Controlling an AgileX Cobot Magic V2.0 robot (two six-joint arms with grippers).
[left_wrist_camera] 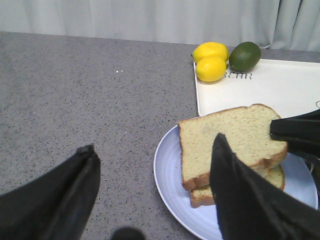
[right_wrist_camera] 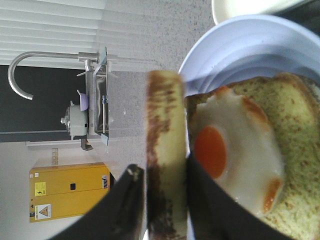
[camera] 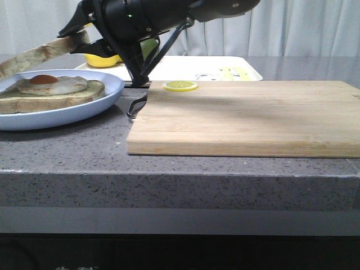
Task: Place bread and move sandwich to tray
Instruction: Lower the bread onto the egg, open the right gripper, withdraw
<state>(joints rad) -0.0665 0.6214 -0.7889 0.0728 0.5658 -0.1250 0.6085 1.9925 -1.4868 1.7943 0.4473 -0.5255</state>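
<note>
Bread [right_wrist_camera: 166, 150] hung pinched by its crust edge in the right tool [right_wrist_camera: 161, 200], directly above the egg sandwich [camera: 53, 90] on its plate [camera: 107, 93]. It looked light, soft and crushable. Left tool [left_wrist_camera: 155, 185] hovered nearby, spread, empty.

Glossy blk arm [camera: 152, 17], green LED [camera: 129, 16]

Two bread slices [left_wrist_camera: 232, 142], one egg [camera: 52, 84], two lemons [left_wrist_camera: 210, 61], one avocado [left_wrist_camera: 245, 55], one lemon slice [camera: 180, 86].
</note>
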